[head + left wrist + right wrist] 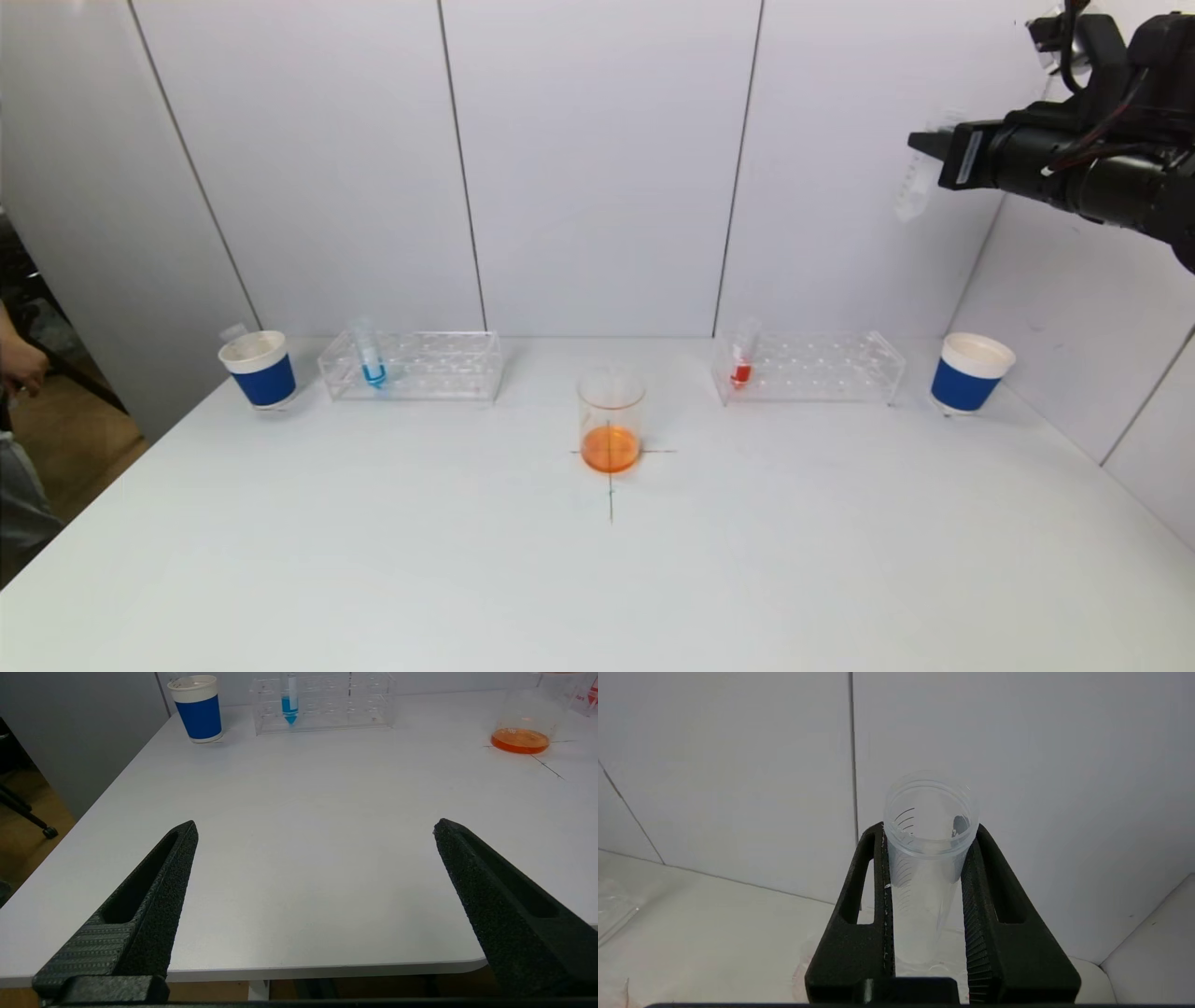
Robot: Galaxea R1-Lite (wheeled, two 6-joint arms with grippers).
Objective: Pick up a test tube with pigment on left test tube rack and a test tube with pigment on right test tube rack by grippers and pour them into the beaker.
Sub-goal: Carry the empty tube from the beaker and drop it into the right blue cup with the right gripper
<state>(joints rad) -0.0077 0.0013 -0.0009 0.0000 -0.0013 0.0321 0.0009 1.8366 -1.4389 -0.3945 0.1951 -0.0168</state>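
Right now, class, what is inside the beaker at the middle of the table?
The beaker holds a shallow layer of orange liquid at its bottom; the rest is clear. It stands on a cross marked on the table.

left paper cup (259, 368) upright | right paper cup (970, 373) upright | table (373, 560)

Matt white table (373, 560); clear glossy plastic test tube (927, 858); rough black tool (924, 868).

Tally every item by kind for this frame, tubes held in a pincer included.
Test tubes: 4 — blue, red, empty one in right pincer, empty one in left paper cup
Racks: 2
Paper cups: 2
Beaker: 1
Total: 9
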